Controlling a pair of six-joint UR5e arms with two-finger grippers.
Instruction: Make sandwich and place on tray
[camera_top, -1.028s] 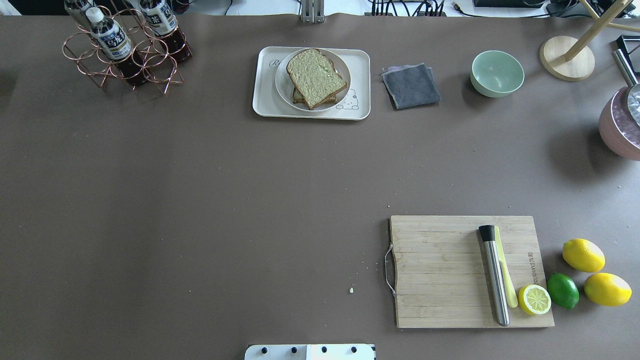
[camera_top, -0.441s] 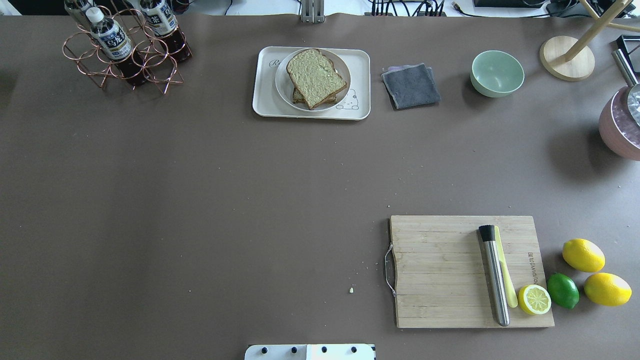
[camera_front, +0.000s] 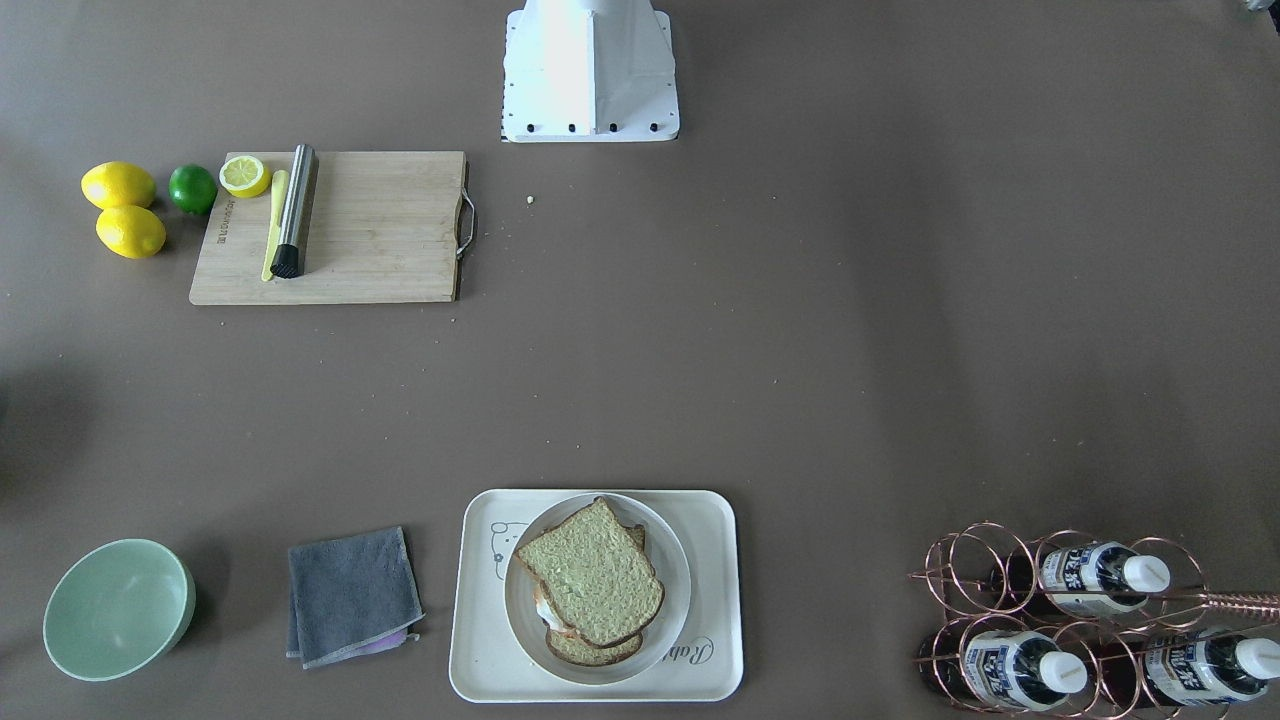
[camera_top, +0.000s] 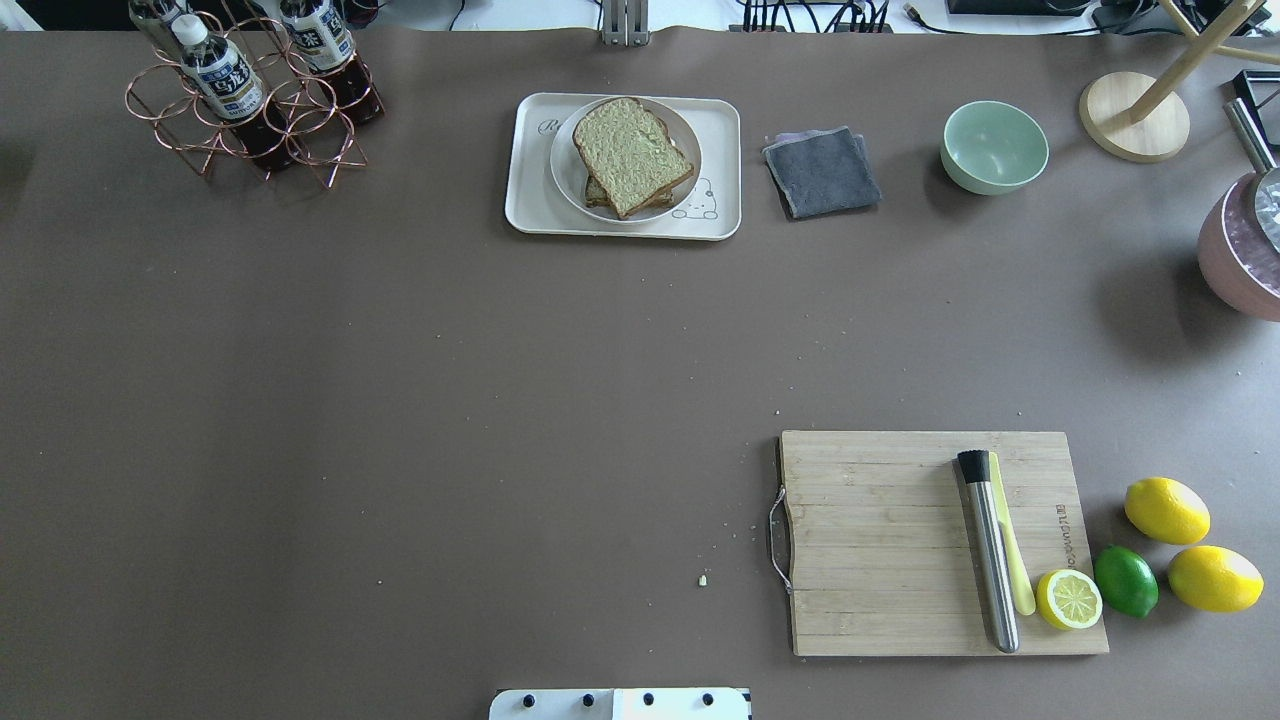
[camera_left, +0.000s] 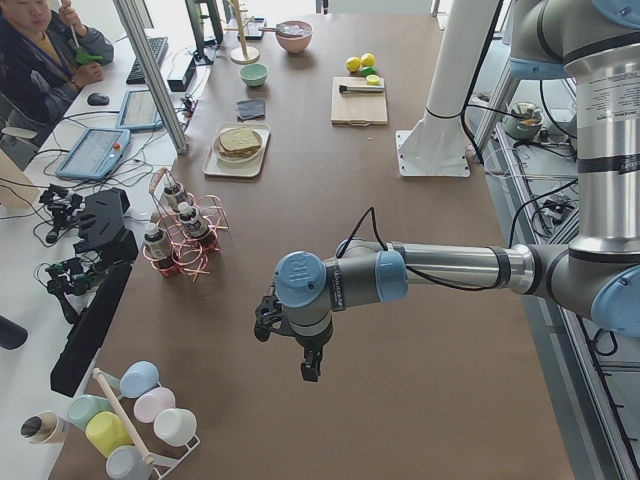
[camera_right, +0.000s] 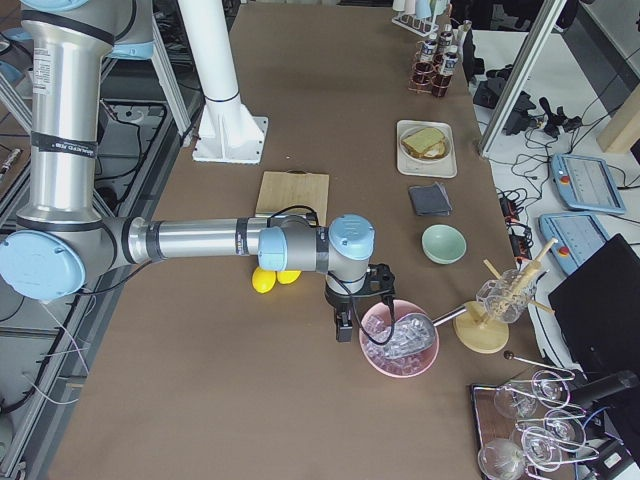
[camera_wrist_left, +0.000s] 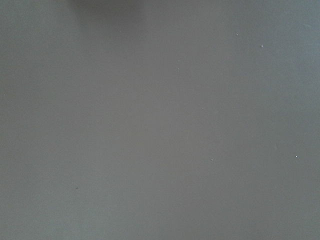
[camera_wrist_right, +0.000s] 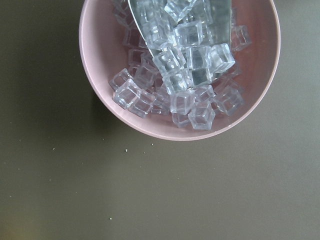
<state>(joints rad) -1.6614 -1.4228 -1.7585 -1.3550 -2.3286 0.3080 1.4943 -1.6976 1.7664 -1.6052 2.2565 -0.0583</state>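
Observation:
The sandwich (camera_top: 632, 155) lies on the round white plate (camera_top: 566, 175), which sits on the cream tray (camera_top: 722, 215) at the table's far middle. In the front-facing view, the sandwich's (camera_front: 590, 572) top slice lies askew and a bit of white egg (camera_front: 545, 607) peeks out on its left. My left gripper (camera_left: 310, 368) shows only in the exterior left view, over bare table far from the tray. My right gripper (camera_right: 344, 326) shows in the exterior right view, beside a pink bowl of ice. I cannot tell whether either is open or shut.
A wooden cutting board (camera_top: 880, 540) holds a steel muddler (camera_top: 990, 550) and a half lemon (camera_top: 1069, 599), with lemons and a lime beside it. A grey cloth (camera_top: 822, 172), a green bowl (camera_top: 993, 147), a copper bottle rack (camera_top: 250, 110) and the pink ice bowl (camera_wrist_right: 95, 65) stand around.

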